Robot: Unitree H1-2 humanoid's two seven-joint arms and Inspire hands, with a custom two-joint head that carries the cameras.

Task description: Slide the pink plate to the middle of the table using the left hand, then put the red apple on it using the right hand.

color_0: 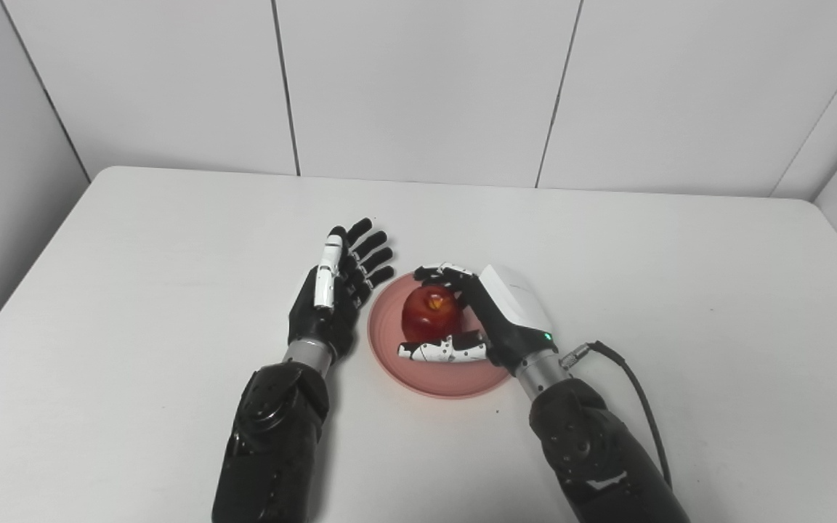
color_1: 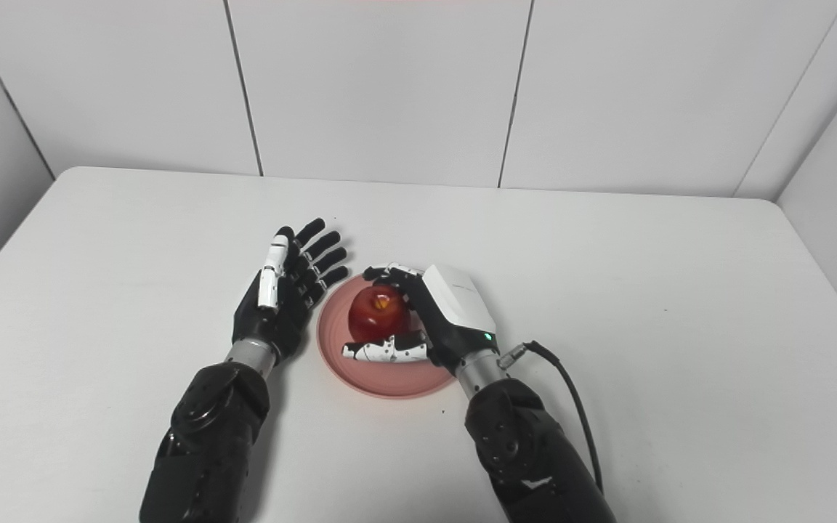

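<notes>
You are looking at a plain white table [color_0: 171, 240] set against white panelled walls [color_0: 418, 80] with dark seams. The pink plate [color_0: 433, 378] lies near the table's middle, and the red apple [color_0: 431, 312] sits on it. Your right hand [color_0: 484, 312] wraps the apple, fingers behind it and thumb in front. Just left of the plate, your left hand [color_0: 335, 290] is held open, edge-on, holding nothing.

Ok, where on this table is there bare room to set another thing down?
Bare: the whole right side of the white table, the left side beyond the left hand, and the strip along the back wall. Crowded: the middle, where the right hand cups the red apple on the pink plate.
</notes>
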